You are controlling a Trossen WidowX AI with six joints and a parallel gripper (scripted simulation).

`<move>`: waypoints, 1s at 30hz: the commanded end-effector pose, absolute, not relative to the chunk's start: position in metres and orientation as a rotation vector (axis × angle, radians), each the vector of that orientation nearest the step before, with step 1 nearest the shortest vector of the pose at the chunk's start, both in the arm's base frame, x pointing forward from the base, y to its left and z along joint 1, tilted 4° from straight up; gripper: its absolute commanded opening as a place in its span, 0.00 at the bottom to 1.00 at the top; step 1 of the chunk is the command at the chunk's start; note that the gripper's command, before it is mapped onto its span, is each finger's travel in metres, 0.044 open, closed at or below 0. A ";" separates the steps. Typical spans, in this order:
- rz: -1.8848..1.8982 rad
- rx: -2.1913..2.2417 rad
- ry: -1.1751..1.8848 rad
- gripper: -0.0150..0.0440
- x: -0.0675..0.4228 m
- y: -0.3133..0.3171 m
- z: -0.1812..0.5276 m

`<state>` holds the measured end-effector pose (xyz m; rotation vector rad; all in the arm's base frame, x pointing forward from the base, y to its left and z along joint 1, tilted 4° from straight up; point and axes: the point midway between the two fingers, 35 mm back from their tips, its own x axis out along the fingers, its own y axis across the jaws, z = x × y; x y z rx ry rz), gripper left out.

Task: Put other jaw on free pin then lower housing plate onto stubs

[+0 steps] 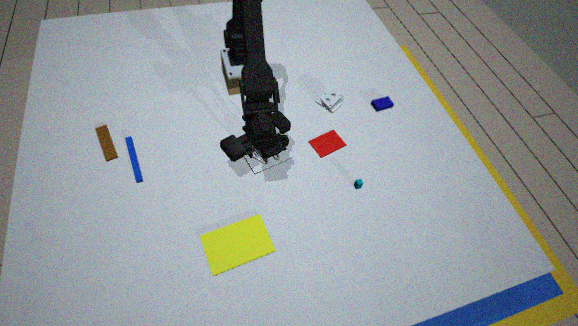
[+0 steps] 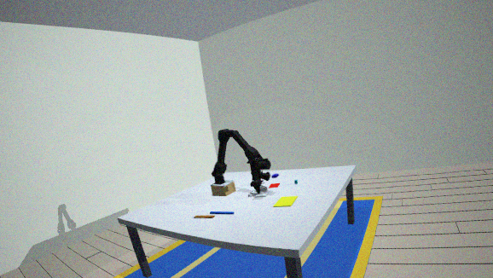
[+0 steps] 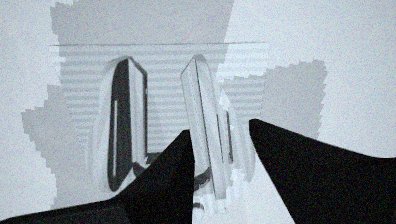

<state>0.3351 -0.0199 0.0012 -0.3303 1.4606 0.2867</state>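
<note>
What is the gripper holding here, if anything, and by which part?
The right-hand long pale piece in the wrist view, apparently by its near end, away from its pointed tip.

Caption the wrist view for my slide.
Dark jaws closed on a pale upright part, a second one standing alongside.

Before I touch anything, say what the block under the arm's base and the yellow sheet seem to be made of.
The block: probably wood, unpainted and matte, going by its tan-brown sides; its top is pale, possibly a separate plate.
The yellow sheet: plastic or card, I can't tell which; it is flat and evenly coloured, with no glare.
</note>
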 end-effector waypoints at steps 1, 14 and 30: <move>0.290 -0.333 1.462 0.48 0.335 -0.020 -0.002; 0.294 -0.338 1.462 0.48 0.335 -0.020 -0.005; 0.296 -0.341 1.461 0.48 0.335 -0.020 -0.007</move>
